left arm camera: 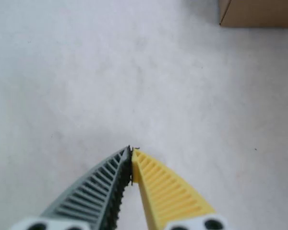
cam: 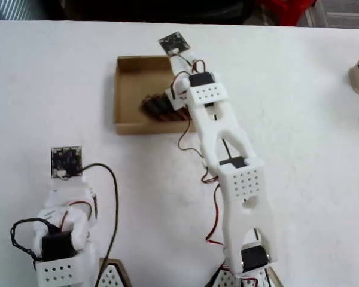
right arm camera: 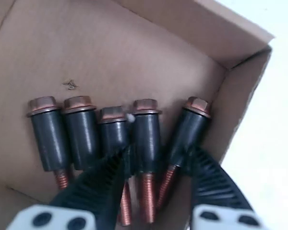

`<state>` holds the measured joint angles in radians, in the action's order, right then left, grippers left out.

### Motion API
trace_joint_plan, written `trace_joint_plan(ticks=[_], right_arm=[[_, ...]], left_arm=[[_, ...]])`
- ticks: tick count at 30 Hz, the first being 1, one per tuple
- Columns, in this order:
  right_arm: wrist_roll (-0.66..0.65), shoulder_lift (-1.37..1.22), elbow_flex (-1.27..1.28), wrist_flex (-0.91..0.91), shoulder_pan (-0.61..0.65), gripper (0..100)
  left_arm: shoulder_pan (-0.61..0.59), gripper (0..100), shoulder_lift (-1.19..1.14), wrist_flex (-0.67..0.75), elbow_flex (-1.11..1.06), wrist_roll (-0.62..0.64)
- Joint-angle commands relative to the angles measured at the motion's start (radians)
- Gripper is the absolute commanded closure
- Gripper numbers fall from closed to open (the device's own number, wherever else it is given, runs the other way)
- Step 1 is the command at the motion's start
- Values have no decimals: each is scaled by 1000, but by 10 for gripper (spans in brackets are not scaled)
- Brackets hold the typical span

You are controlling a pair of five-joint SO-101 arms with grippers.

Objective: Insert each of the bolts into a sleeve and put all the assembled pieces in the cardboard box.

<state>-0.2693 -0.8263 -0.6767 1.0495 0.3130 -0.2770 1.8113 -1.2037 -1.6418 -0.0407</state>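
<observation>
The right gripper [right arm camera: 157,155] hung low inside the cardboard box [right arm camera: 197,28]. Its two black fingers [right arm camera: 98,184] were spread apart and clamped on nothing. One sleeve lay in the gap between the tips, and the threaded end of the last piece sat just beside the far finger.

Five assembled pieces [right arm camera: 81,134] lay side by side on the box floor. Each was a copper-coloured bolt [right arm camera: 145,104] pushed through a black sleeve [right arm camera: 50,139], with the heads all pointing the same way. The end one was tilted, close to the side wall.

From above, the right arm reached over the white table [cam: 299,89] to the box.

The left gripper [left arm camera: 131,154] was pinched together, grey finger against yellow. It held nothing and sat above bare table, well apart from the box.
</observation>
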Motion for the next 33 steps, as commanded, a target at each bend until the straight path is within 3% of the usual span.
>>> trace_joint_plan(ticks=[1, 11, 15, 27, 33], right_arm=[[-11, 88, -48, 54, -4, 857], [-11, 354, -38, 302, -13, 865], [-11, 438, -38, 400, -21, 991], [94, 694, -37, 654, -97, 981], [94, 854, 97, 676, -130, 981]], left_arm=[[-10, 977, -5, 48, 6, -11], [-10, 977, -5, 48, 5, -11], [-8, 977, -5, 49, 3, -11], [-5, 977, -5, 66, -12, -11], [-5, 977, -4, 72, -23, -11]])
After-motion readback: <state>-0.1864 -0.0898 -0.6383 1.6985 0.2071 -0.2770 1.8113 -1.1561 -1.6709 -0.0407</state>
